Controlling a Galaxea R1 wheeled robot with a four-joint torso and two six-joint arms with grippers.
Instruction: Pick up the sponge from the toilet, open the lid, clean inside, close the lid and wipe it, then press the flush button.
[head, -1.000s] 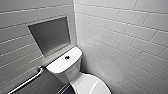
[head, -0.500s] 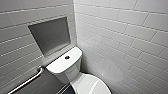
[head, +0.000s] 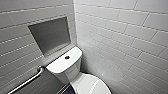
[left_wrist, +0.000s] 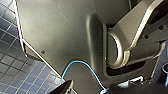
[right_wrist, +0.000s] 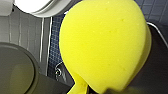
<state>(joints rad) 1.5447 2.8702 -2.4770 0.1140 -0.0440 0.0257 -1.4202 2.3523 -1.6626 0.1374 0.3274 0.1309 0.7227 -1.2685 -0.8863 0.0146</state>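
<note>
Right gripper (right_wrist: 100, 90) was clenched on the sponge (right_wrist: 105, 42). The yellow block was pinched and bulging right in front of the right wrist camera, up off the toilet (head: 72, 72). The lid (head: 90, 85) was down and shut on the bowl, near side of the head view. The flush button (head: 67, 57) sat centred on the tank top, farther back, with the grab bar (head: 30, 78) on the left wall and the wall niche (head: 51, 35) behind the tank. Judged step: pickup done, lid opening in hand. The next move likely called for catching the lid's near rim and swinging it up toward the tank without dropping the sponge.
</note>
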